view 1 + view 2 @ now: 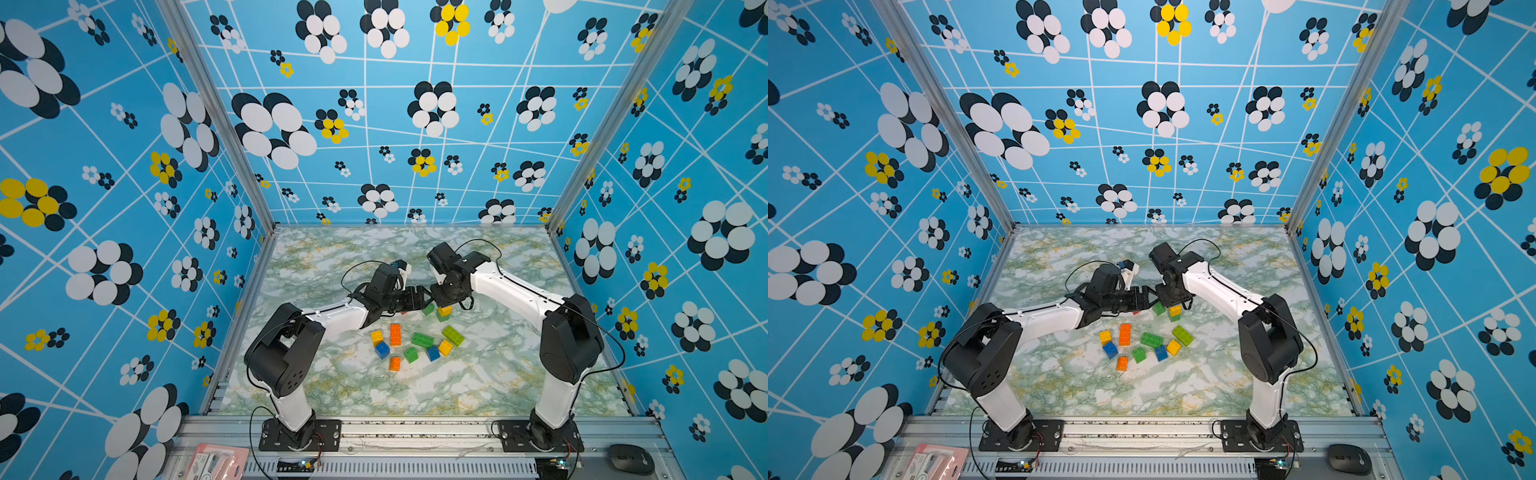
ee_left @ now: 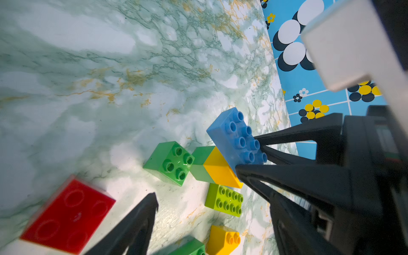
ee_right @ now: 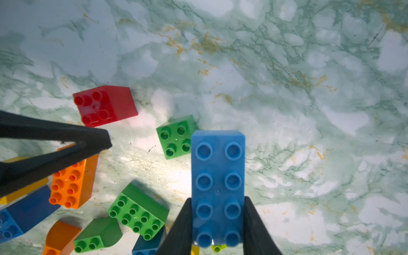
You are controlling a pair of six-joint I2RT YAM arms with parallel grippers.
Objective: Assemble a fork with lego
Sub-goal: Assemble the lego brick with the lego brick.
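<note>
**Blue brick pinched, left gripper spread**

My right gripper (image 3: pixel 218 199) is clamped on the long sides of the blue brick (image 3: pixel 217 172). I grip it at one end, so most of it sticks out past my fingertips, studs toward the wrist camera. It hangs above the counter (image 1: pixel 498 374), just beside the green square (image 3: pixel 175 136), which sits studs up.

My left gripper (image 1: pixel 417 300) is spread wide and low over the counter, close to my right one. One of its fingers (image 3: pixel 97 136) shows in the right wrist view near the red brick (image 3: pixel 104 106). That brick lies near the green square, on my left arm's side.

The yellow-on-green stack (image 1: pixel 444 312) stands just beside the green square, on my right arm's side. The loose bricks, including the orange oblong (image 1: pixel 395 334), green oblong (image 1: pixel 422 340) and lime oblong (image 1: pixel 453 335), lie scattered nearer my arm bases than the green square.
</note>
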